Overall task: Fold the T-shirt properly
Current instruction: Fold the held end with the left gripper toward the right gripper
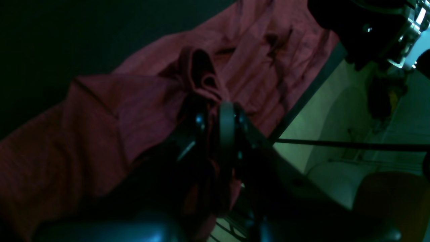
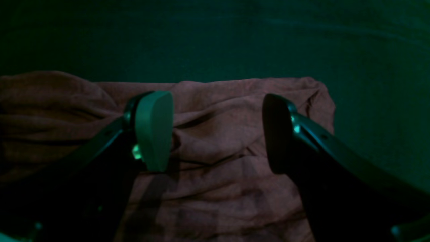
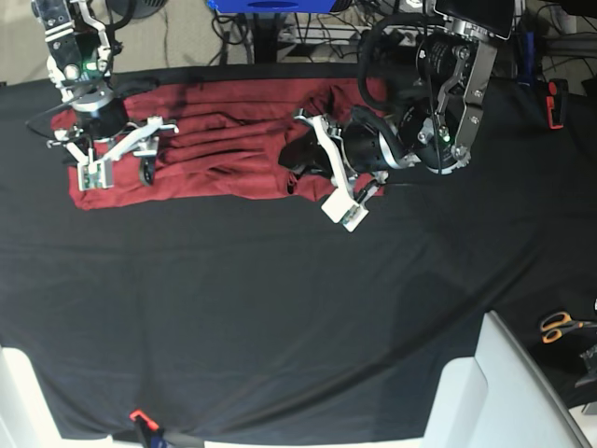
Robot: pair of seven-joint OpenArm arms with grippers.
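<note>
At the far left of the base view, the right gripper [image 3: 119, 159] is held spread wide above the left end of the T-shirt [image 3: 224, 140], nothing caught between its fingers [image 2: 154, 131]. One T-shirt is seen, a long dark-red band laid along the far side of the black table cloth [image 3: 280, 308]. Toward the middle right, the left gripper [image 3: 340, 191] is clamped on a bunched fold of the T-shirt, lifted from the cloth. One pair of orange-handled scissors [image 3: 560, 326] is seen at the right edge, well apart.
</note>
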